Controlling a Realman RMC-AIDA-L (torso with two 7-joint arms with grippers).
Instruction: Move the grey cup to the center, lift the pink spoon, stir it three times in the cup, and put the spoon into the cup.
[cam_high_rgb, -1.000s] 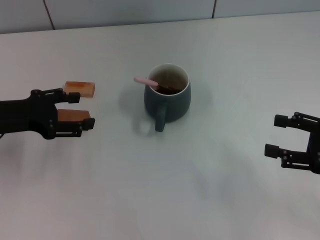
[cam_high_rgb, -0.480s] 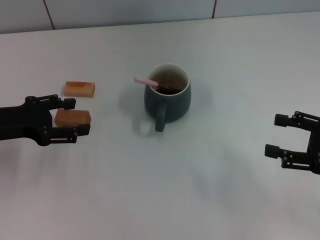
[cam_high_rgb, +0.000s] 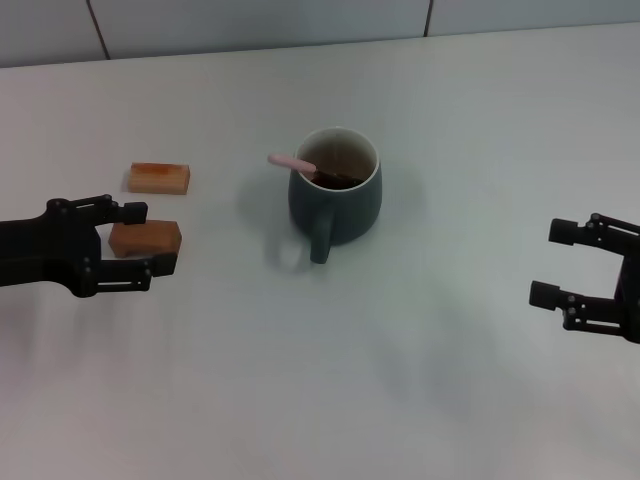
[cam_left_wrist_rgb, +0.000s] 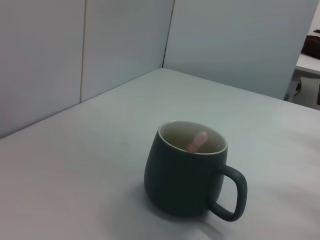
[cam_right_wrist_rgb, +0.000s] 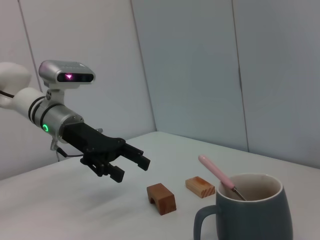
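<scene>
The pink spoon (cam_high_rgb: 292, 161) stands in the grey cup (cam_high_rgb: 335, 197) at frame centre; left tool (cam_high_rgb: 140, 241) (mid-left) and right tool (cam_high_rgb: 556, 263) gape wide, empty

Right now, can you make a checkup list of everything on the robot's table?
Surface: white table, bare around the things.
Job's things: grey cup stands upright near the middle, handle toward the robot; pink spoon rests inside it, handle leaning over the rim.
Clutter: two brown blocks on the robot's left side, apart from the cup.
Grippers: left gripper open, above the nearer block in the head view, holding nothing; right gripper open, far to the cup's right, empty.
Cables: a thin dark cable beside the left arm in the right wrist view.
Surroundings: pale wall panels behind the table.
</scene>
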